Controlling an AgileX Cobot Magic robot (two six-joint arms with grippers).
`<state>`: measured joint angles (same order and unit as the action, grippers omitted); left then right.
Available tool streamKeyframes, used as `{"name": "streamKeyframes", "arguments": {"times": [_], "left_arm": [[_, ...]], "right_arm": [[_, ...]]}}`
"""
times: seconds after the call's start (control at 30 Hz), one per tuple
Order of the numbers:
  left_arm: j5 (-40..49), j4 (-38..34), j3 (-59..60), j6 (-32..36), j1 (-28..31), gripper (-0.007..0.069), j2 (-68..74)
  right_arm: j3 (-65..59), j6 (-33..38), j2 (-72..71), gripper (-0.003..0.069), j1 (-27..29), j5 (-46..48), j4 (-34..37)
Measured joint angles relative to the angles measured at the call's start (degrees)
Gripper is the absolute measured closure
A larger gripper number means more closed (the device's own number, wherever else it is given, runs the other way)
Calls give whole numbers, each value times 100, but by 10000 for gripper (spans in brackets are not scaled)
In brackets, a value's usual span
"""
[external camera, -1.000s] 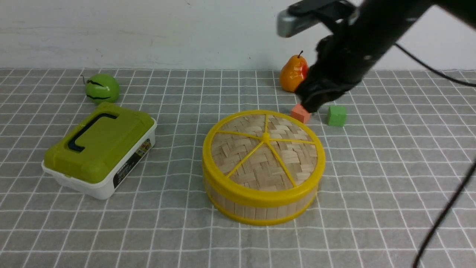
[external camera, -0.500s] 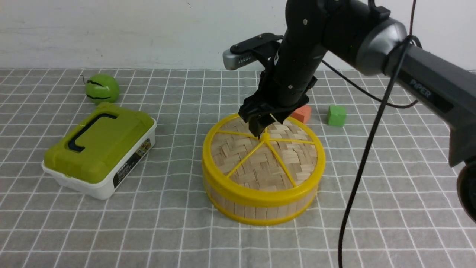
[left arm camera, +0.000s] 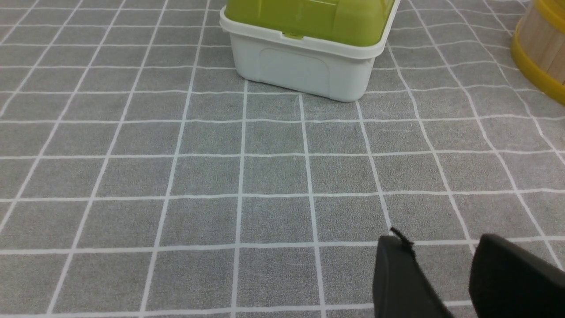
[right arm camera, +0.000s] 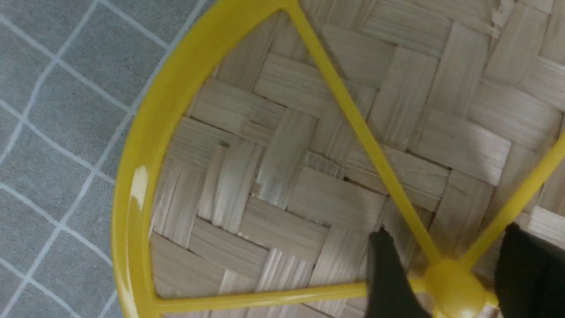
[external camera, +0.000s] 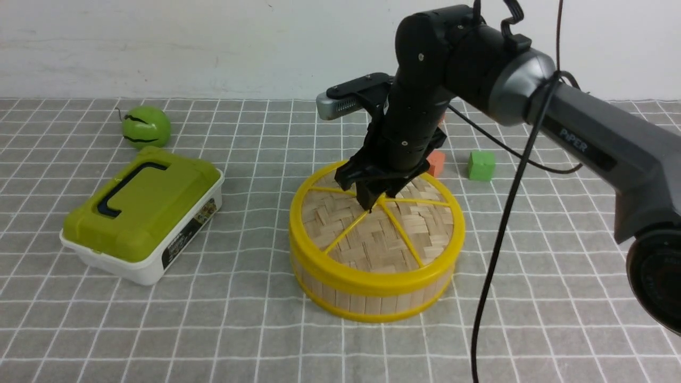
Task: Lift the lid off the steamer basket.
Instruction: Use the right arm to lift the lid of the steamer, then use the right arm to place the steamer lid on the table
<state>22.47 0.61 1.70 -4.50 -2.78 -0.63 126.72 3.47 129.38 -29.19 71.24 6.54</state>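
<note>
The steamer basket (external camera: 367,303) stands mid-table with its lid (external camera: 378,234) seated flat on it. My right gripper (external camera: 375,199) points down onto the lid's middle. In the right wrist view its two black fingers stand on either side of the yellow centre knob (right arm camera: 454,287), a small gap showing on each side, so the right gripper (right arm camera: 446,230) is open around the knob. The woven lid (right arm camera: 282,176) fills that view. My left gripper (left arm camera: 439,238) hangs open and empty over bare cloth, well short of the basket's wall (left arm camera: 543,48).
A white box with a green lid (external camera: 141,213) sits left of the basket, also in the left wrist view (left arm camera: 304,66). A green ball (external camera: 145,126) lies at the back left. Behind the basket are an orange cube (external camera: 437,162) and a green cube (external camera: 481,165).
The right arm swung from the cubes at the back right to above the lid, then lowered until its fingers straddle the knob. The lid and basket have not moved.
</note>
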Motion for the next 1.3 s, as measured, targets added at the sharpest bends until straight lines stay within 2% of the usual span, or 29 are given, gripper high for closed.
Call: {"name": "streamKeyframes", "arguments": {"times": [0.03, 0.1, 0.2, 0.23, 0.67, 0.9, 1.1, 1.17, 1.2, 1.27, 1.3], "left_arm": [[0, 0, 0, 0, 0, 386, 0], [0, 0, 0, 0, 0, 386, 0], [0, 0, 0, 0, 0, 386, 0], [0, 0, 0, 0, 0, 386, 0], [0, 0, 0, 0, 0, 386, 0], [0, 0, 0, 0, 0, 386, 0], [0, 0, 0, 0, 0, 386, 0], [0, 0, 0, 0, 0, 386, 0], [0, 0, 0, 0, 0, 386, 0], [0, 0, 0, 0, 0, 386, 0], [0, 0, 0, 0, 0, 386, 0]], "right_arm": [[6, 0, 0, 429, 0, -27, 38], [9, -6, 5, 461, 0, -59, 50], [9, -12, 5, 565, 0, -97, 57], [9, -12, 5, 573, 0, -101, 57], [-17, 52, -628, 575, 0, 28, -28], [-29, 86, -1729, 575, 43, 70, -703], [-883, 104, -2831, 575, 627, 64, -811], [-1652, 104, -3275, 575, 1136, 73, -852], [-1652, 104, -3297, 575, 1136, 73, -852], [-2481, 104, -3462, 575, 1608, 85, -912], [-2481, 104, -3462, 575, 1608, 85, -912]]}}
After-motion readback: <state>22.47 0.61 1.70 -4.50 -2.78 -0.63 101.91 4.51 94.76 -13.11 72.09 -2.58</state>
